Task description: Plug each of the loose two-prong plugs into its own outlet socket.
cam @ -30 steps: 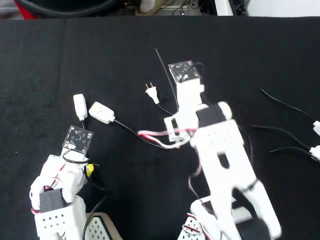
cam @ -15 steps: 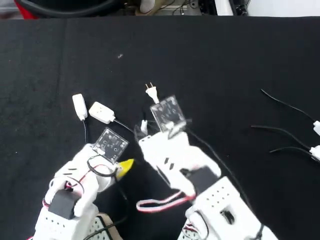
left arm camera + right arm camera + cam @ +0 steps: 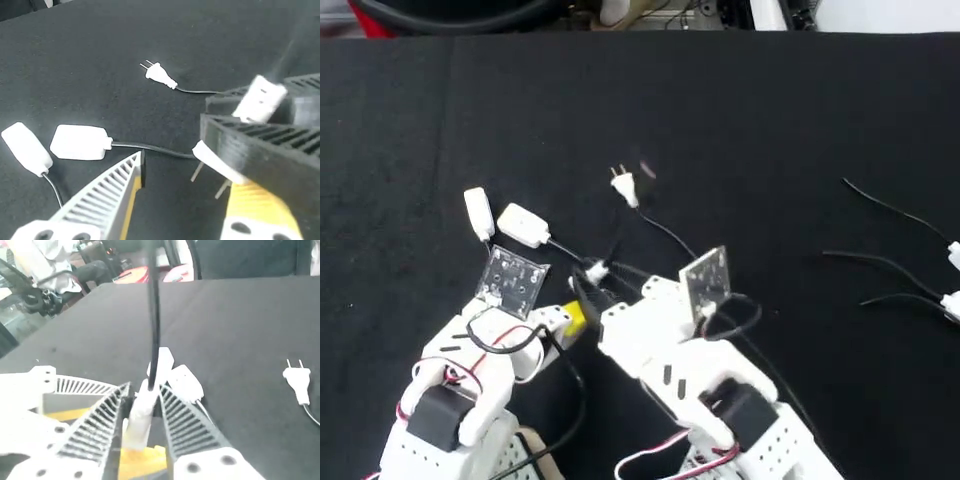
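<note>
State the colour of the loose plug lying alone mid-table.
The plug is white; it shows best in the left wrist view.

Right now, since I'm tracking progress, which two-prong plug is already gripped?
The two-prong plug pinched in the right gripper; the other plug lies loose on the black table, untouched.

The black table (image 3: 770, 110) carries a white two-prong plug (image 3: 624, 186) lying flat near the middle, its black cord (image 3: 665, 228) trailing toward the near side. Farther left in the high view, a slim outlet socket (image 3: 479, 212) lies just beside a broader outlet socket (image 3: 523, 224) – thin black cords (image 3: 880, 205) with white ends lie at the right edge
</note>
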Motion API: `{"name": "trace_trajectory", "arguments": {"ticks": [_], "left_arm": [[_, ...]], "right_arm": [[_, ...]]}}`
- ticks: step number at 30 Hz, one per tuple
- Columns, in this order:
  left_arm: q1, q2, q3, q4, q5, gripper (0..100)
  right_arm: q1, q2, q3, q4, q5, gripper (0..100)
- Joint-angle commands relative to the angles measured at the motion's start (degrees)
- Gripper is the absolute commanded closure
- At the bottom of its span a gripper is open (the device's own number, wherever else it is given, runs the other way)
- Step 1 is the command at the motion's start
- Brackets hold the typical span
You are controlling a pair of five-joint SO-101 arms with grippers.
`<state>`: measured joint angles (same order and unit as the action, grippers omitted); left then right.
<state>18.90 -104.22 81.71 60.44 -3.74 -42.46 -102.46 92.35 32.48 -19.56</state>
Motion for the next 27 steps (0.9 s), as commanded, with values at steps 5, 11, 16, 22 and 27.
{"name": "trace_trajectory", "arguments": {"ticks": [5, 11, 16, 22, 27], "left_arm": [[-5.4, -0.3, -2.2, -4.4, 0.4, 73], [-6.5, -0.3, 0.7, -8.4, -0.9, 73], [-6.4, -0.3, 1.1, -8.6, -2.3, 73], [-6.4, -0.3, 1.2, -8.7, -2.4, 73], [-6.4, -0.3, 2.9, -9.8, -4.2, 73]], "right_arm": [[-0.9, -4.4, -5.8, 13.5, -0.4, 98.6], [-0.9, 1.9, -8.4, 13.7, -0.2, 98.6], [-1.0, 8.3, -10.9, 13.5, -0.1, 98.6], [-2.8, 14.8, -13.1, 13.5, 0.6, 98.6], [-9.0, 19.7, -13.3, 14.0, 2.2, 98.6]]}}
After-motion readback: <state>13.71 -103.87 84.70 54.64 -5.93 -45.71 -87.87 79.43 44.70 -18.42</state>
